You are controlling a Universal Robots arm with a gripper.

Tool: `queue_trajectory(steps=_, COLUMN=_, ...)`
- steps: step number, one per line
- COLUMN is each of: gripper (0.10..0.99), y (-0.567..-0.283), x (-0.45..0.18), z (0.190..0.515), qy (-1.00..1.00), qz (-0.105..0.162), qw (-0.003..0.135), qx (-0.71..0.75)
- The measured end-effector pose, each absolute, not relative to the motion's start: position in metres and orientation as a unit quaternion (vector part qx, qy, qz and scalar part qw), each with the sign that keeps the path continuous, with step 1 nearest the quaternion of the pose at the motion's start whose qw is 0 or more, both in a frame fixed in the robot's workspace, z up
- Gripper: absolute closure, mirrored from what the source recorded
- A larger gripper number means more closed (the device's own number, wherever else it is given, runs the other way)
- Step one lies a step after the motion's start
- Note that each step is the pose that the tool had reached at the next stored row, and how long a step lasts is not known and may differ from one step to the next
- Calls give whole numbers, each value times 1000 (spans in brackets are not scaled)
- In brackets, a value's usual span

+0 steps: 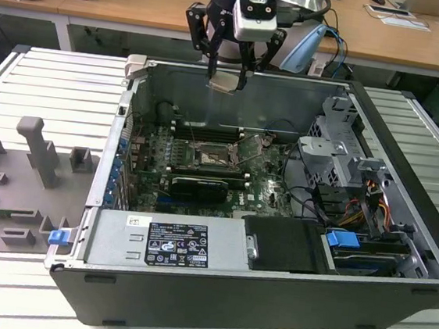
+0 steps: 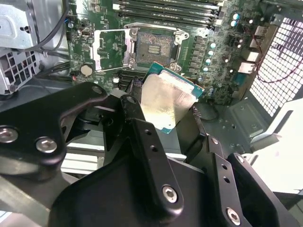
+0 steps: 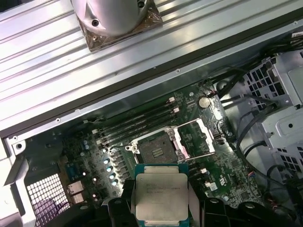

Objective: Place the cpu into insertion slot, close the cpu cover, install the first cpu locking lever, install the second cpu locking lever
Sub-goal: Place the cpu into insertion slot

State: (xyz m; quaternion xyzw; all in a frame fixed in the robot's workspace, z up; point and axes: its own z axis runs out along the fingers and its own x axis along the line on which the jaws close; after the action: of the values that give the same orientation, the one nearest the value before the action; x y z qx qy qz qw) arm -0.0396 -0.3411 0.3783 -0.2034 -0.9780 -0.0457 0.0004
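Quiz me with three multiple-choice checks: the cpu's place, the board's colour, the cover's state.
1. Where is the cpu? A on the table outside; B in the gripper above the case; C on a shelf.
2. The circuit board is: A green; B red; C white.
3. The cpu cover is: A shut; B open; C missing.
Answers: B, the fingers clamp the cpu over the case; A, green shows all around the insertion slot; B, the cover lies beside the bare slot.
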Motion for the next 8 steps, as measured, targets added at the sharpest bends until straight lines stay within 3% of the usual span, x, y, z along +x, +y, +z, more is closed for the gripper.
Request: queue_trajectory(steps=8, gripper=553, y=-341, x=-40, z=378, qy=-973, qz=-44, qw=-1, qx=-229)
